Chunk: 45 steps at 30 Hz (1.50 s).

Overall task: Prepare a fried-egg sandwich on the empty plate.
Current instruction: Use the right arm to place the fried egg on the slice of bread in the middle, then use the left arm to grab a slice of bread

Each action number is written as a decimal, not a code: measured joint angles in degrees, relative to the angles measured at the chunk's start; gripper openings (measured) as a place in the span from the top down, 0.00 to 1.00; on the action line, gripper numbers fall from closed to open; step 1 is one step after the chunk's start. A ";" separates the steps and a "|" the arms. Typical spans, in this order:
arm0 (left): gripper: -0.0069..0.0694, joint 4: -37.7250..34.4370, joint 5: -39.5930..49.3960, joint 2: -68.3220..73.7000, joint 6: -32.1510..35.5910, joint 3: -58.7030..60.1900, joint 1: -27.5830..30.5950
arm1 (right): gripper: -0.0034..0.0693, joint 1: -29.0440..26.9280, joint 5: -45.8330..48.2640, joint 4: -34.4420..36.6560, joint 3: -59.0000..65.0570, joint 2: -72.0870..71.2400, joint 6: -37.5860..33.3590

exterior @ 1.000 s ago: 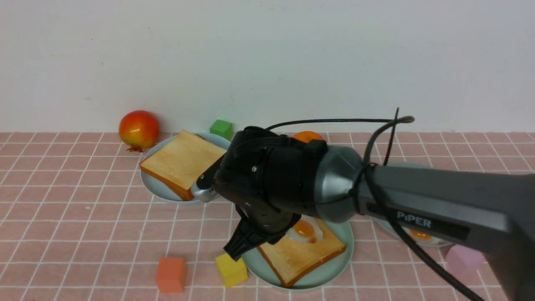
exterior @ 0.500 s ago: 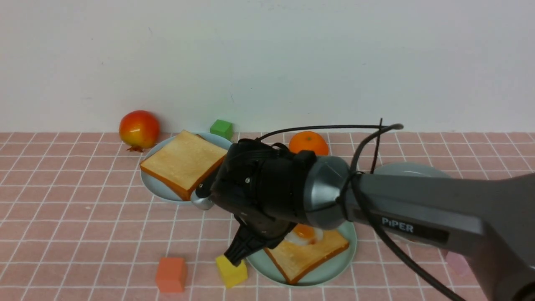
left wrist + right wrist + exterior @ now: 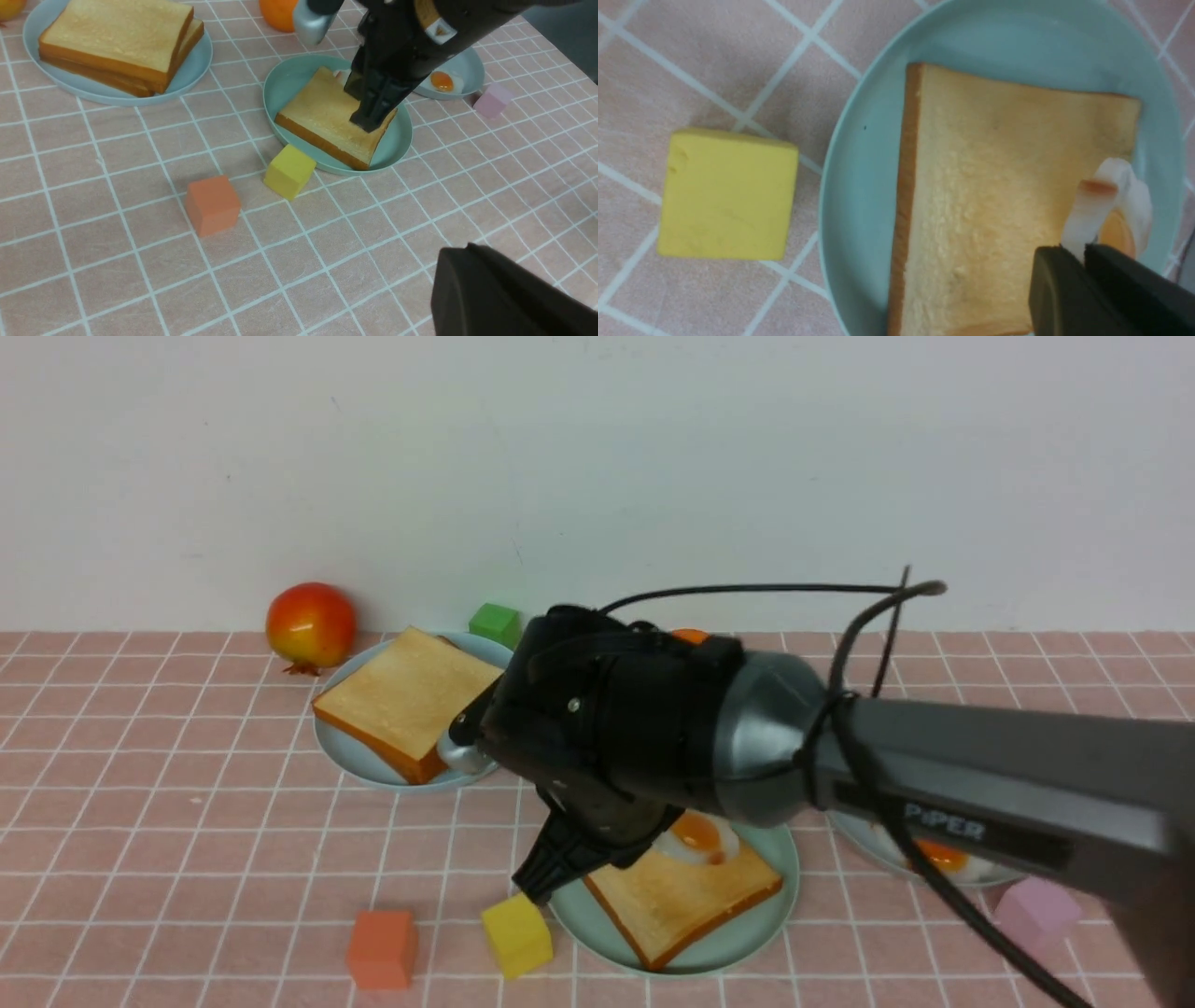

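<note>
The mint-green plate (image 3: 747, 943) sits front centre with one toast slice (image 3: 681, 905) on it. My right gripper (image 3: 540, 887) hangs over this plate, shut on the white edge of a fried egg (image 3: 1115, 219). The egg (image 3: 695, 838) hangs tilted by the toast's far corner. In the right wrist view the gripper (image 3: 1078, 254) is over the toast (image 3: 985, 196). My left gripper (image 3: 467, 261) looks shut and empty, high above the table, out of the front view.
A blue-grey plate (image 3: 355, 756) at back left holds two stacked toast slices (image 3: 406, 700). Another blue-grey plate at right holds a second egg (image 3: 938, 859). Yellow cube (image 3: 516, 938), orange cube (image 3: 381, 947), lilac cube (image 3: 1036, 910), green cube (image 3: 495, 621), red fruit (image 3: 310, 625) and orange (image 3: 278, 9) lie around.
My right arm dipped toward the green plate, then rose and shifted right. The egg moved with the gripper. The toast on the plate stayed put in the last half second.
</note>
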 joint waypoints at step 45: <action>0.89 2.11 0.12 46.14 11.13 -18.12 0.13 | 0.96 1.87 9.72 11.05 15.22 -47.25 1.95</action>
